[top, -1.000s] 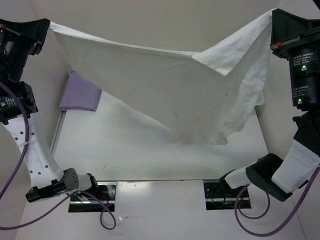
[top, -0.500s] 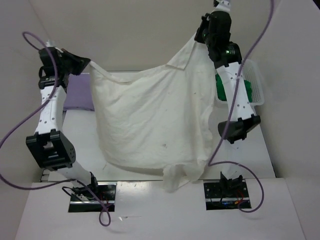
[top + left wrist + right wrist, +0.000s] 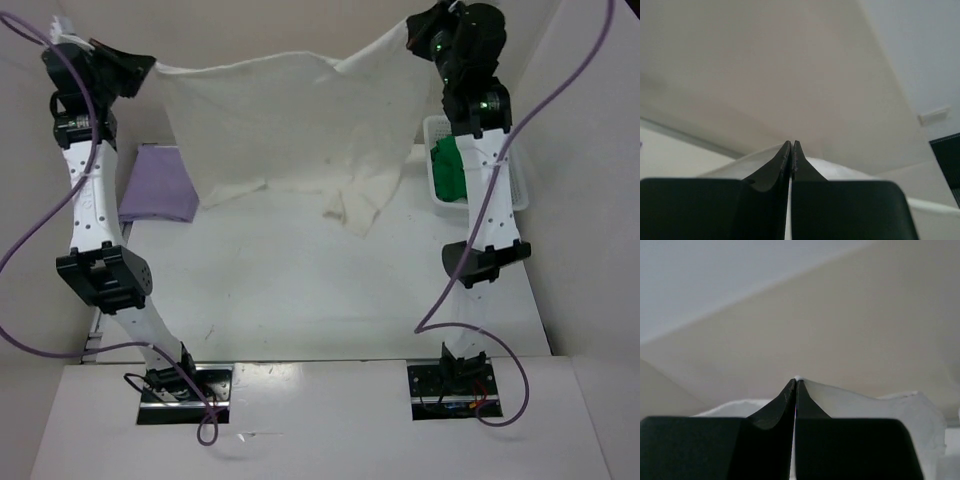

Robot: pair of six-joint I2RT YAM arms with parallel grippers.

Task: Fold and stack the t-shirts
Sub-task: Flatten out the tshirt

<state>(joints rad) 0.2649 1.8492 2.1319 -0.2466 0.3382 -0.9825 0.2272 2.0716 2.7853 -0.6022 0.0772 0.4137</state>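
Left gripper point(image 3: 150, 68), right gripper point(image 3: 410, 38) pinch cream t-shirt point(image 3: 280, 120) corners; lower edge sags.

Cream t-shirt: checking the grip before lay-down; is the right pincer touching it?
Touching. The right wrist view shows the right pincer shut on the cream t-shirt, with cloth emerging right at its tips; the top view agrees.

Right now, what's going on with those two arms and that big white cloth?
The two arms hold the cream-white t-shirt spread out between them above the far part of the table. The left gripper and right gripper are each shut on an upper corner, and the lower edge appears to trail onto the table. The lavender t-shirt lies at the left, and the green t-shirt sits in the white basket at the right.
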